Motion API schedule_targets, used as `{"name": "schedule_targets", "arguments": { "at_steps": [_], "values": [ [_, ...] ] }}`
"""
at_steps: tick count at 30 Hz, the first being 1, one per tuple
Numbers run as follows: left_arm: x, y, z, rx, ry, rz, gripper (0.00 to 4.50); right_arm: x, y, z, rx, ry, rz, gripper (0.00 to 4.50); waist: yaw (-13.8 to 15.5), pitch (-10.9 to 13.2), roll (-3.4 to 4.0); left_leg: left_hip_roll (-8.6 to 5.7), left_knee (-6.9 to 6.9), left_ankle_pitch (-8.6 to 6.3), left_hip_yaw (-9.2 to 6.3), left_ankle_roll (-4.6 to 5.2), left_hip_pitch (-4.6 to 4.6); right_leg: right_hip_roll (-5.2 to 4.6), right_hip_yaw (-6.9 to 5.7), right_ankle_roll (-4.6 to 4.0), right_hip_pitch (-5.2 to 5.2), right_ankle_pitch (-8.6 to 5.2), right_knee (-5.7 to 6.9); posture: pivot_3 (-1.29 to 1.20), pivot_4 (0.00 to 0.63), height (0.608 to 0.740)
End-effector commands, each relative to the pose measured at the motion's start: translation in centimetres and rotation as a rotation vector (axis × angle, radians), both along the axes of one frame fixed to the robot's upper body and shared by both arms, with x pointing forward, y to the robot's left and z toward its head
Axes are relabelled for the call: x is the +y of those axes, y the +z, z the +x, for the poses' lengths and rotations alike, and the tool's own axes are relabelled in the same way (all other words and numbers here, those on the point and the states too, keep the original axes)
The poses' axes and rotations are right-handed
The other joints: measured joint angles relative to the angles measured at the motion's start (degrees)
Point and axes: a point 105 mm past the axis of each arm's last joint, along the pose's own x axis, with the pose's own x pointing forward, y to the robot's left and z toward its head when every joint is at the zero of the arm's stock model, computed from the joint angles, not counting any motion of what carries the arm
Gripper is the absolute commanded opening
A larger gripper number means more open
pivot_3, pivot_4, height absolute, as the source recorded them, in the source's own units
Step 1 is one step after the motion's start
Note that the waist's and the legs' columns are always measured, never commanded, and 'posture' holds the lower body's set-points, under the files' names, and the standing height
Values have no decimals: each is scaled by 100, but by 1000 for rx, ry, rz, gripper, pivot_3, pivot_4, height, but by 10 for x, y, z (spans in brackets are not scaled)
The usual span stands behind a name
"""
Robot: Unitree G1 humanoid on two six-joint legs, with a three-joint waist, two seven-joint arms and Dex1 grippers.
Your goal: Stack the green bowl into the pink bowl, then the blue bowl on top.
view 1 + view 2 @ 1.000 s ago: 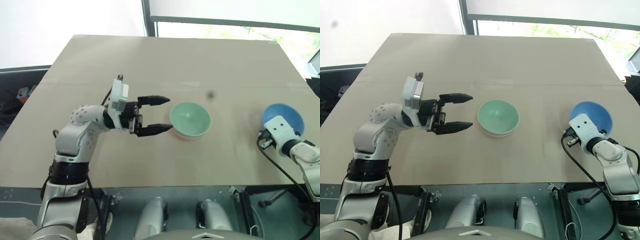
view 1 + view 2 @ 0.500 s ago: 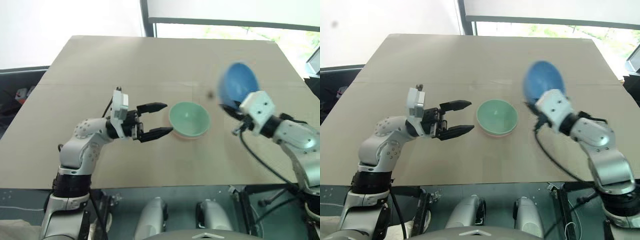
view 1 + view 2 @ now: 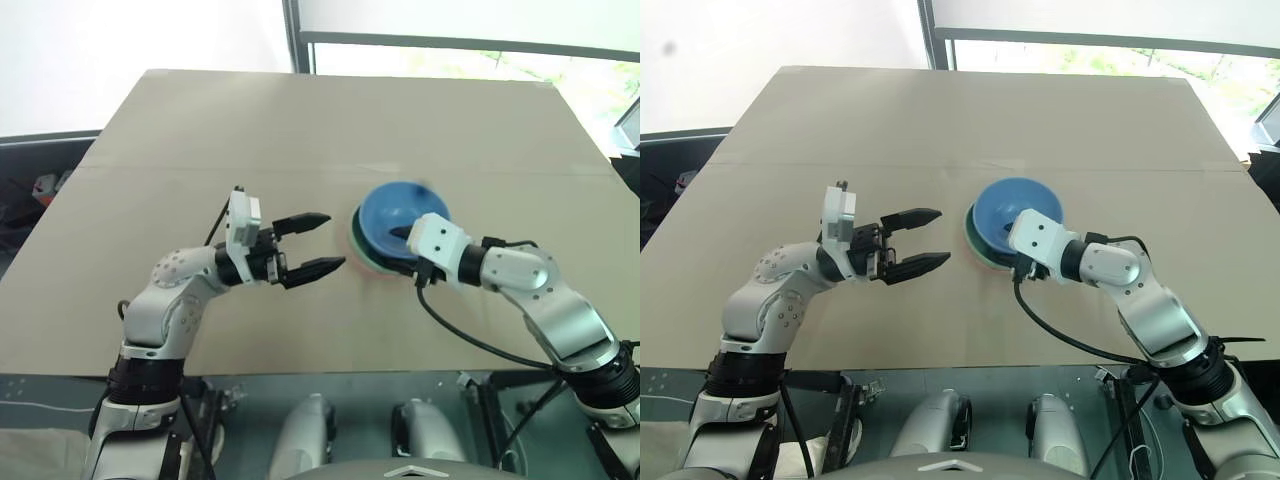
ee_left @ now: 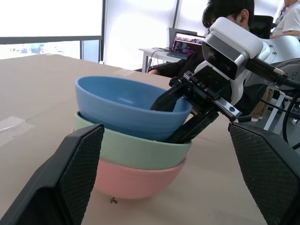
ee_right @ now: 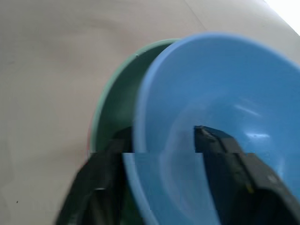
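Note:
The blue bowl (image 3: 385, 212) sits slightly tilted inside the green bowl (image 4: 131, 151), which is nested in the pink bowl (image 4: 137, 180), at the table's middle. My right gripper (image 5: 159, 133) straddles the blue bowl's near rim, one finger inside and one outside. The fingers (image 4: 165, 101) stand apart from the wall, so the gripper is open. My left gripper (image 3: 335, 240) hangs just left of the stack, pointing at it, open with nothing between its fingers and clear of the bowls.
The tan table (image 3: 300, 130) stretches wide around the stack, its front edge close to me. A person (image 4: 229, 11) sits at a laptop (image 4: 187, 44) beyond the table in the left wrist view.
My right arm lifted the blue bowl from the table's right side, swung it left and set it into the green bowl, and its fingers have spread. The left gripper stayed open and sank slightly.

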Motion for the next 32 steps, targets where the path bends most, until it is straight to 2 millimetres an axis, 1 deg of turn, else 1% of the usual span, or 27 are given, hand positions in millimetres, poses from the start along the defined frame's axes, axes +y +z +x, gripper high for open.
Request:
{"name": "schedule_targets", "arguments": {
  "at_steps": [1, 3, 5, 6, 9, 12, 14, 17, 18, 19, 20, 22, 23, 26, 29, 32],
  "values": [
    [1, -2, 8, -77, 96, 90, 4500, -4, 36, -17, -79, 16, 63, 3701, 6, 0, 0, 0, 0, 0, 0, 0, 0, -1, 0, 0, 0, 0, 0, 0, 150, 740],
    [2, -5, 8, -50, 102, 89, 4500, -6, 49, -29, -66, 20, 113, 3701, 7, 0, 0, 0, 0, -1, -3, 1, -4, -3, -2, 0, 1, 0, 0, 0, 150, 740],
    [2, -4, 7, -47, 100, 80, 4500, -8, 58, -42, -65, 40, 142, 3701, 3, 0, 0, 1, 0, -1, -4, 1, -4, -3, -2, 0, 2, 0, 0, 0, 150, 740],
    [3, -3, 7, -48, 107, 71, 4500, -11, 61, -45, -71, 28, 149, 3701, 1, 0, 0, 2, 0, -1, -4, 1, -4, -4, -2, 0, 1, 0, 0, 0, 150, 740],
    [6, 1, 11, -89, 177, 31, 4500, -25, 59, -52, -34, -19, 151, 3701, 1, 0, -1, 4, -1, -1, -5, 1, 0, -4, -3, 0, 3, 0, -2, 0, 150, 740],
    [13, -1, 11, -79, 222, 1, 4500, -55, 47, -54, 12, -137, 129, 3701, 13, -3, -6, 2, 0, -1, -6, 2, 3, -10, -2, 0, 7, 0, -2, 0, 150, 740],
    [25, -9, 4, -69, 243, 41, 4500, -89, 35, -62, 74, -220, 123, 3701, 19, -4, -7, 1, -1, -2, -4, 4, 1, -11, 0, 0, 7, 0, -5, 0, 150, 740],
    [47, -25, -4, -41, 305, 121, 4500, -141, 12, -81, 166, -334, 101, 3701, 11, -5, -6, 0, -20, -6, 0, 9, 4, -12, 1, 0, 10, 0, -8, 0, 150, 740],
    [52, -28, -6, -35, 309, 136, 4500, -154, 9, -86, 190, -361, 127, 4236, 10, -5, -6, 0, -24, -6, 3, 9, 5, -11, 2, 0, 9, 0, -11, 0, 150, 740],
    [56, -30, -8, -31, 309, 145, 4500, -162, 7, -90, 202, -375, 149, 4479, 5, -4, -4, 1, -24, -6, 4, 9, 7, -11, 3, 0, 9, 0, -18, 0, 150, 740],
    [57, -30, -9, -34, 309, 147, 4500, -168, 7, -93, 201, -387, 165, 4479, -2, -4, -3, 2, -22, -6, 9, 9, 13, -11, 9, 0, 10, 0, -22, 0, 150, 740],
    [65, -31, -13, -19, 306, 159, 4500, -183, 12, -94, 116, -422, 145, 4479, -6, -7, -3, 3, -21, -17, 12, 29, 31, -10, 16, 0, 19, 0, -16, 0, 150, 740],
    [68, -30, -15, -14, 305, 158, 4500, -187, 14, -95, 101, -435, 165, 4479, -7, -7, -5, 5, -22, -19, 15, 31, 45, -9, 20, -4, 26, -2, -11, 0, 150, 740],
    [73, -26, -19, 0, 288, 159, 4500, -191, 16, -100, 109, -415, 154, 4479, -5, -7, -4, 11, -26, -19, 21, 30, 72, -6, 31, -23, 37, -14, -5, 0, 150, 740],
    [73, -24, -23, 7, 274, 165, 4500, -194, 22, -98, 87, -421, 166, 4479, -4, -7, -4, 11, -33, -19, 27, 29, 75, -10, 39, -23, 36, -13, -5, 0, 150, 740],
    [74, -25, -27, 23, 257, 189, 4500, -195, 25, -96, 83, -418, 163, 4479, -1, -7, -4, 7, -34, -14, 32, 21, 69, -15, 44, -14, 34, -8, -7, 0, 150, 740]
  ]
}}
